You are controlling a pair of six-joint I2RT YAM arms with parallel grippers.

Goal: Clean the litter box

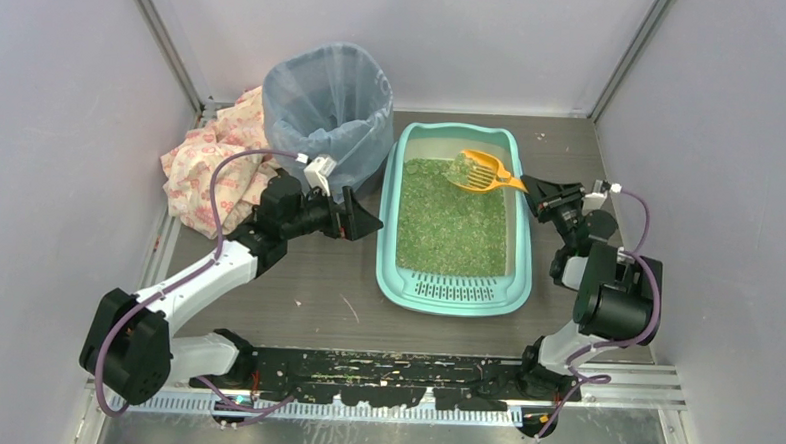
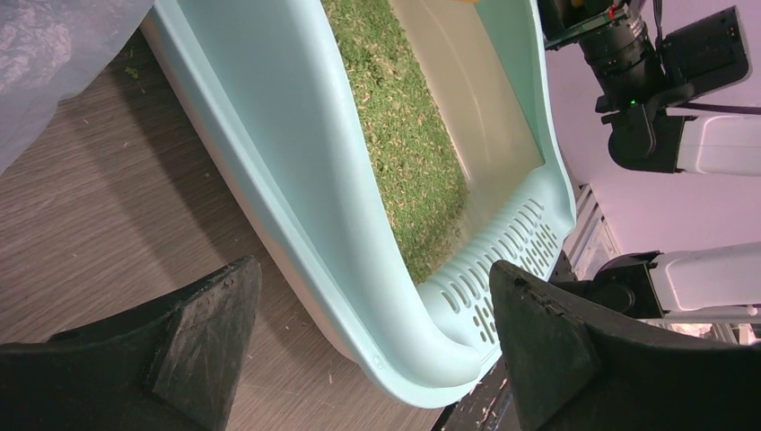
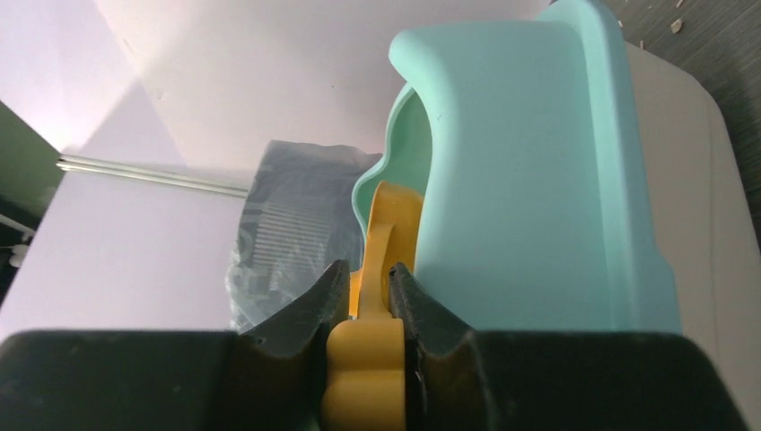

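The teal litter box (image 1: 517, 249) lies mid-table, green litter inside, its slotted grate end toward the arm bases. An orange slotted scoop (image 1: 483, 172) hangs over the far part of the litter with a clump of litter in it. My right gripper (image 1: 531, 187) is shut on the scoop's handle (image 3: 366, 359), just past the box's right rim (image 3: 529, 171). My left gripper (image 1: 374, 224) stands wide open beside the box's left rim (image 2: 296, 193), its fingers (image 2: 202, 332) held well above the table near the rim's middle.
A blue-grey bag-lined round bin (image 1: 330, 104) stands at the far left of the box. A floral cloth (image 1: 212, 154) is bunched left of the bin. Litter crumbs dot the wood tabletop (image 1: 296, 288) and the rail by the arm bases.
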